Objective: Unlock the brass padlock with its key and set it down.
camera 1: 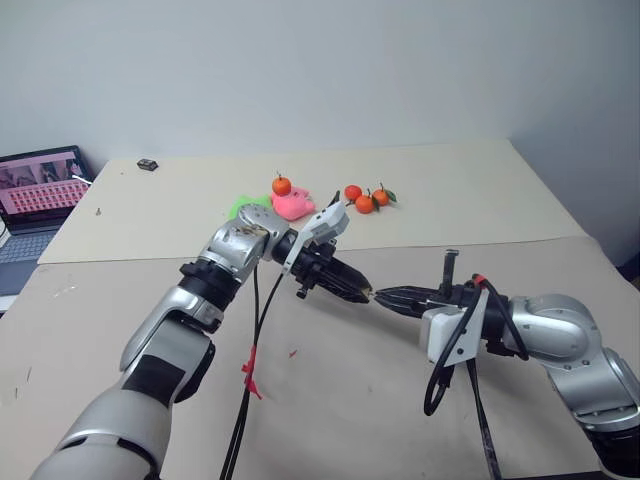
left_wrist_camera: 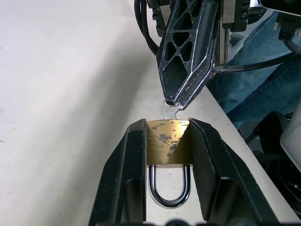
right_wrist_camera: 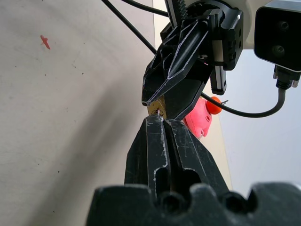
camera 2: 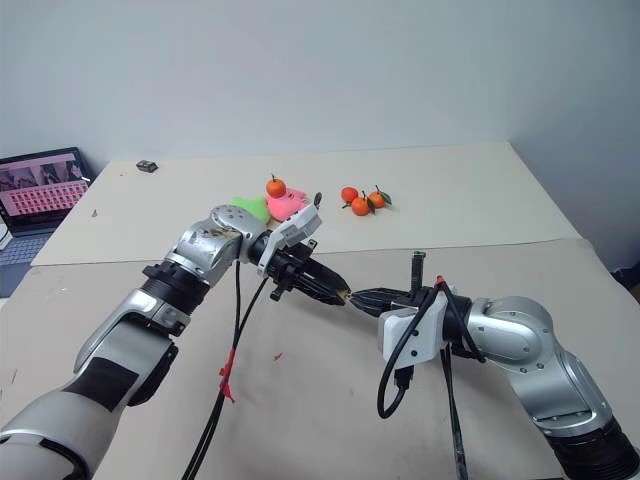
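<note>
The brass padlock (left_wrist_camera: 167, 146) sits clamped between the two fingers of my left gripper (left_wrist_camera: 168, 124), held above the table. Its silvery shackle (left_wrist_camera: 170, 188) is closed and points back toward the wrist. My right gripper (left_wrist_camera: 175, 100) meets it tip to tip, shut on the small silver key (left_wrist_camera: 168, 109), which touches the padlock's bottom face. In the head views the left gripper (camera 1: 362, 290) and right gripper (camera 1: 386, 296) meet over the middle of the table. The right wrist view shows a sliver of the brass padlock (right_wrist_camera: 156, 107) just past my shut fingertips (right_wrist_camera: 155, 123).
Three oranges (camera 1: 365, 199) lie at the back of the table (camera 1: 480, 190), near a pink toy (camera 1: 293, 206) with an orange (camera 1: 281, 185) on it. A laptop (camera 1: 40, 185) is at far left. Black cables (camera 1: 250, 380) hang from my left arm. A person's jeans (left_wrist_camera: 254, 89) are beyond the table edge.
</note>
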Robot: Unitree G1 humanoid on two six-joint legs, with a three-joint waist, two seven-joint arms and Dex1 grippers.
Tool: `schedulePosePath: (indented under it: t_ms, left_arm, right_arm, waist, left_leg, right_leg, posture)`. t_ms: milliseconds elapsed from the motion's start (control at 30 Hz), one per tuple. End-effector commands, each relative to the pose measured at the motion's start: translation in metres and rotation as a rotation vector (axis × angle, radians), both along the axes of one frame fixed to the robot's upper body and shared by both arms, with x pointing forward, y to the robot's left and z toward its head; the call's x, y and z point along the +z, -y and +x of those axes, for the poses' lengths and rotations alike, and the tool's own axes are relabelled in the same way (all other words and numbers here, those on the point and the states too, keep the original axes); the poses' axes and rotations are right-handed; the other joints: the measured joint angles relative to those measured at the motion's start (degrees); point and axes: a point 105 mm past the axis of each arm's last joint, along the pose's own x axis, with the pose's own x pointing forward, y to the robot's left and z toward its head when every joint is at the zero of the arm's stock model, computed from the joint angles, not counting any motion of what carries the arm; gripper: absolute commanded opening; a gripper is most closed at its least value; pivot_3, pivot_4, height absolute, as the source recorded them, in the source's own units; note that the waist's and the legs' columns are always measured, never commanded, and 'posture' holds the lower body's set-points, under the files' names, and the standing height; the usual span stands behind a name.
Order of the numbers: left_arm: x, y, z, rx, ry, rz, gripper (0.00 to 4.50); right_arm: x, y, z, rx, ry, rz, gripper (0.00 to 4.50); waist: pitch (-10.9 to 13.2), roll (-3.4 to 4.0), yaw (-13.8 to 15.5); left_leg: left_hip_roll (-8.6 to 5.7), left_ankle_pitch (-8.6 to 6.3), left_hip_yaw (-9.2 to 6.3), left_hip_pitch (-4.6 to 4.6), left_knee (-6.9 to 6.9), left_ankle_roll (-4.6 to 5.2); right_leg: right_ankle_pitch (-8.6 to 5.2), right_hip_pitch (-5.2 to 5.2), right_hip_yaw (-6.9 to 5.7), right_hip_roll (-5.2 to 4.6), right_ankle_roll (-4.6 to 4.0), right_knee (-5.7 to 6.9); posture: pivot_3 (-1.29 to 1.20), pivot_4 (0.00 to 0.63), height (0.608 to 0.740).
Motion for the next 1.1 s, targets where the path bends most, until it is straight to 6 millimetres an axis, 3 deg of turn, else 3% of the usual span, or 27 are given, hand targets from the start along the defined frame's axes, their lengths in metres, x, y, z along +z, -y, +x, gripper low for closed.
schedulePosePath:
  t_ms: [33, 167, 400, 633, 667, 700, 900, 1100]
  left_arm:
    - [0.015, 0.007, -0.001, -0.048, 0.151, -0.031, 0.81]
    - [0.013, 0.012, -0.003, -0.084, 0.283, -0.023, 0.81]
    - [0.013, 0.016, -0.004, -0.093, 0.318, -0.043, 0.81]
    - [0.013, 0.016, -0.001, -0.058, 0.231, -0.062, 0.81]
    - [0.013, 0.018, 0.000, -0.050, 0.220, -0.066, 0.81]
    - [0.013, 0.019, 0.001, -0.041, 0.209, -0.071, 0.81]
    - [0.013, 0.022, -0.001, -0.050, 0.128, -0.089, 0.81]
    - [0.011, 0.018, 0.005, -0.018, 0.065, -0.079, 0.81]
  right_arm:
    - [0.018, -0.004, 0.000, -0.006, -0.009, 0.087, 0.08]
    - [0.024, -0.006, 0.002, -0.027, -0.083, 0.157, 0.08]
    - [0.025, -0.006, 0.004, -0.054, -0.140, 0.174, 0.08]
    - [0.017, -0.006, 0.001, 0.004, 0.014, -0.029, 0.08]
    - [0.012, -0.006, -0.001, 0.021, 0.026, -0.067, 0.66]
    - [0.010, -0.006, -0.002, 0.032, 0.030, -0.077, 0.76]
    - [0.008, -0.004, 0.000, 0.029, 0.071, -0.082, 2.88]
    - [0.002, 0.000, -0.002, 0.023, 0.063, -0.092, 2.88]
  waist:
    - [0.00, 0.00, 0.02]
    - [0.00, 0.00, 0.01]
    - [-0.01, 0.01, 0.11]
    - [-0.01, 0.02, 0.07]
    - [-0.02, 0.03, 0.07]
    - [-0.02, 0.03, 0.07]
    - [-0.02, 0.03, -0.17]
    - [-0.02, 0.03, 0.00]
  left_leg:
    - [0.00, 0.00, 0.00, 0.00, 0.01, 0.00]
    - [0.00, 0.00, 0.00, 0.00, 0.02, -0.01]
    - [0.00, 0.00, -0.01, -0.02, 0.01, 0.00]
    - [-0.01, 0.00, -0.02, -0.03, 0.00, 0.01]
    - [-0.01, 0.00, -0.02, -0.03, 0.00, 0.01]
    - [-0.02, -0.01, -0.02, -0.02, 0.00, 0.02]
    - [-0.02, -0.01, -0.04, -0.01, 0.00, 0.02]
    - [-0.04, -0.01, -0.09, -0.03, 0.02, 0.02]
  right_leg:
    - [0.00, 0.00, 0.00, 0.00, 0.00, 0.00]
    - [0.14, 0.01, 0.00, 0.00, -0.24, 0.01]
    - [0.14, 0.02, 0.01, 0.00, -0.23, -0.02]
    - [0.03, 0.01, 0.01, 0.00, -0.05, -0.03]
    - [0.00, 0.01, 0.01, 0.00, 0.01, -0.03]
    - [-0.02, 0.02, 0.01, -0.01, 0.04, -0.04]
    - [-0.01, 0.01, 0.02, 0.02, 0.03, 0.00]
    - [-0.01, 0.02, 0.02, 0.02, 0.02, 0.00]
  posture:
    - [0.00, 0.150, 0.661]
    - [0.00, 0.150, 0.661]
    - [0.00, 0.150, 0.661]
    - [0.00, 0.150, 0.661]
    - [0.00, 0.150, 0.661]
    - [0.00, 0.150, 0.661]
    - [0.00, 0.150, 0.661]
    - [0.00, 0.150, 0.661]
